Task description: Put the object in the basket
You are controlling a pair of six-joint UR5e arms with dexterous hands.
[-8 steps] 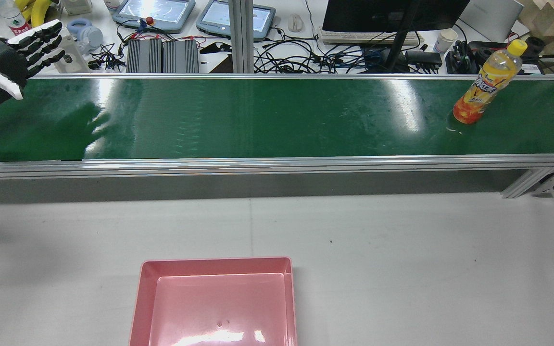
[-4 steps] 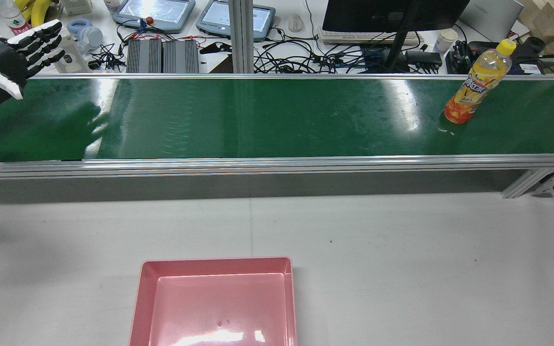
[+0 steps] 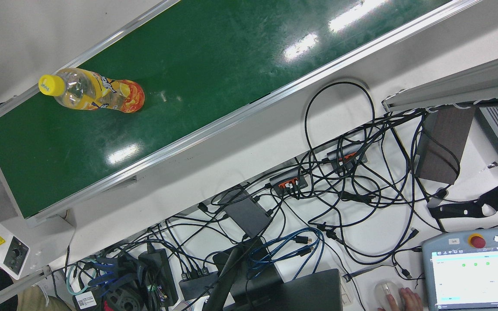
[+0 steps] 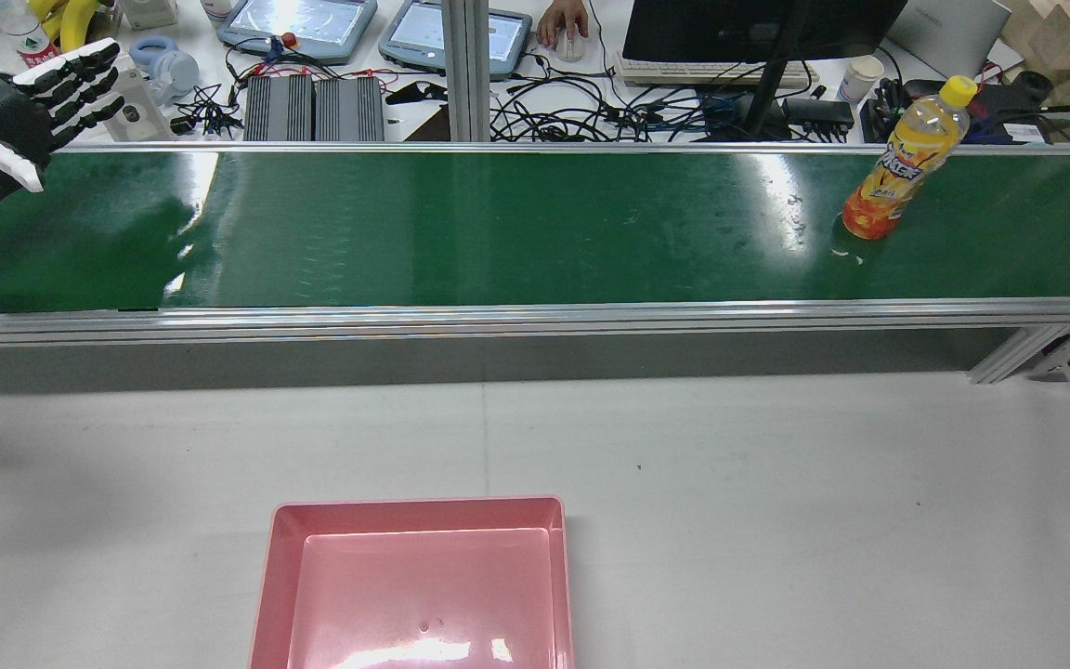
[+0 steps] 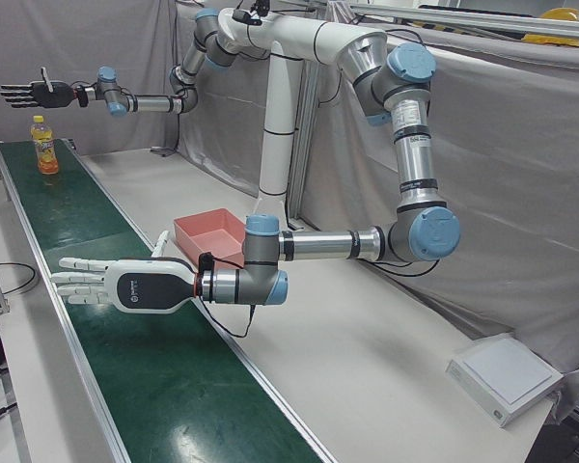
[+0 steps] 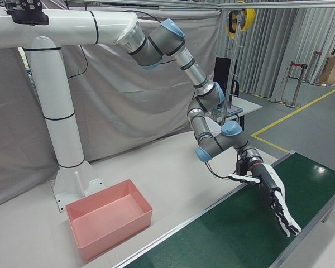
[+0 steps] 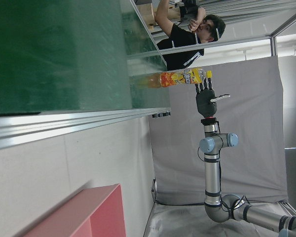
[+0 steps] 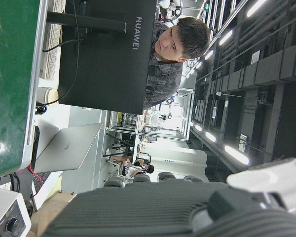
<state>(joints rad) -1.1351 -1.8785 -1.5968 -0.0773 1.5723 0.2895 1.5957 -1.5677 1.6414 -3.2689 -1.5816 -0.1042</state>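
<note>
Orange drink bottle (image 4: 903,163), yellow cap, upright on green conveyor belt (image 4: 498,223), near belt's far edge. Pink basket (image 4: 414,585) empty, off belt, well apart from bottle.

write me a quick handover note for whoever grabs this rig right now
Left hand: open, empty, over the left end of the belt.
Right hand: open, empty, in the air near the bottle, not holding it.
Bottle: upright on the belt, near its right end.
Basket: empty, on the white table.
Done: nothing yet.
Left: grasp the bottle, put it in the basket.
</note>
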